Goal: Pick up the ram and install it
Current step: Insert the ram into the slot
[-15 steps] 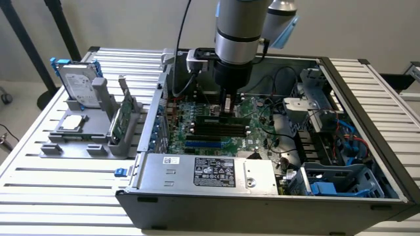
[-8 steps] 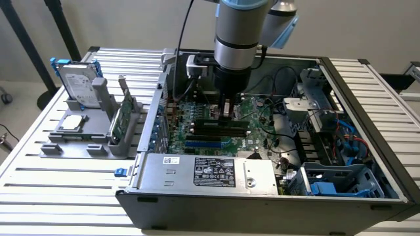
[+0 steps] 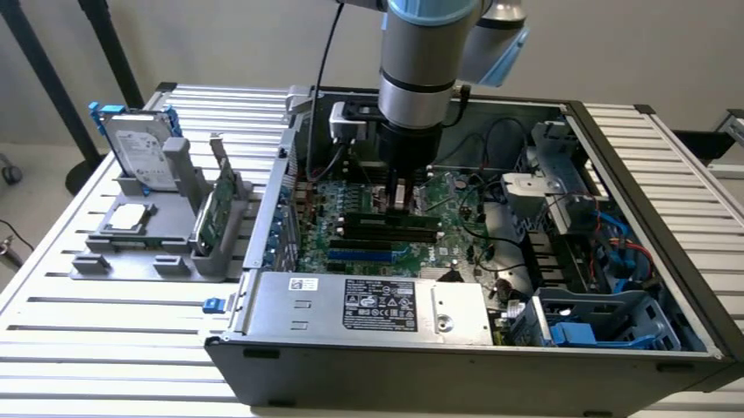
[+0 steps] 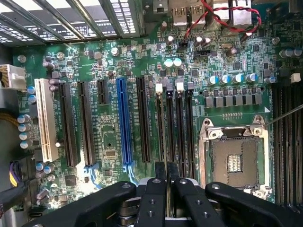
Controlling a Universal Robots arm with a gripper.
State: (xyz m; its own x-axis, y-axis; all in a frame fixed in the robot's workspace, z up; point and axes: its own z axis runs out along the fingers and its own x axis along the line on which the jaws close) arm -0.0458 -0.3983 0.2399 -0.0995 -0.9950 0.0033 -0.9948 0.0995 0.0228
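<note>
Jaws clamped on ram (image 4: 166,142), inside computer case (image 3: 651,174), above memory slots (image 3: 384,228), CPU socket (image 4: 234,161) beside.

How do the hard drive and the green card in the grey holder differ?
The hard drive is silver in a blue frame; the green card carries a metal bracket. The hard drive shows its broad face, the green card nearly its edge. Both stand upright in the grey holder.
</note>
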